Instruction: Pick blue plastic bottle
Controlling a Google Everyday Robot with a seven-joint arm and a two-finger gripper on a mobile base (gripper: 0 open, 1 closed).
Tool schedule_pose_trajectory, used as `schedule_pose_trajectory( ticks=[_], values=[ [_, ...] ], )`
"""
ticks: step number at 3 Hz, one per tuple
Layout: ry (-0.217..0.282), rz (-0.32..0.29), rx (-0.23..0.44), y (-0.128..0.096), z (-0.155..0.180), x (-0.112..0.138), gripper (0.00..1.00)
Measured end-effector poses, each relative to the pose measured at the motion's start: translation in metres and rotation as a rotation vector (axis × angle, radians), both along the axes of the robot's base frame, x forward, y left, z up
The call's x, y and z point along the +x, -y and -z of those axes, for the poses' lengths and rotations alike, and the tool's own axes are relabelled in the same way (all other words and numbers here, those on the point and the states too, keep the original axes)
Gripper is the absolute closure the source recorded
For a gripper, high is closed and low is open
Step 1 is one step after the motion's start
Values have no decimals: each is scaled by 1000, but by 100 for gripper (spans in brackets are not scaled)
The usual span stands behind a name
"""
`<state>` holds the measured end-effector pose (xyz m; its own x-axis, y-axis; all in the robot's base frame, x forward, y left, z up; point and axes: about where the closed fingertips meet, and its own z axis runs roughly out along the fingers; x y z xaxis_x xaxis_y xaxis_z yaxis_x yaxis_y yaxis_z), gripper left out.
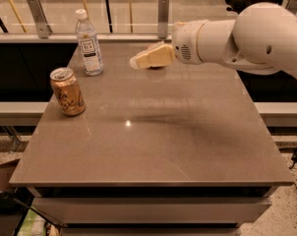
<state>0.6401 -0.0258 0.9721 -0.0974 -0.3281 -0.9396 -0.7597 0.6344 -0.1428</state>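
The blue plastic bottle (88,43) stands upright at the table's far left corner, clear with a white cap and a white label with dark print. My gripper (136,62) hangs above the far middle of the table on the white arm (247,36) that reaches in from the right. Its cream fingers point left toward the bottle, with a gap of about a bottle's width between them and it. The gripper holds nothing that I can see.
A gold can (67,91) stands at the left edge of the grey table (153,132), in front of the bottle. A glass railing with metal posts (163,16) runs behind the table. The red fruit seen earlier is hidden behind the gripper.
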Motion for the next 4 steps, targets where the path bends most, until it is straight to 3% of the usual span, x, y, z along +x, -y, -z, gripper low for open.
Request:
schedule_pose_trajectory(
  ticks=[2,4],
  values=[
    [-7,-26,39,-51,22,33,0],
    [-4,-24,90,-85,25,66,0]
  ],
)
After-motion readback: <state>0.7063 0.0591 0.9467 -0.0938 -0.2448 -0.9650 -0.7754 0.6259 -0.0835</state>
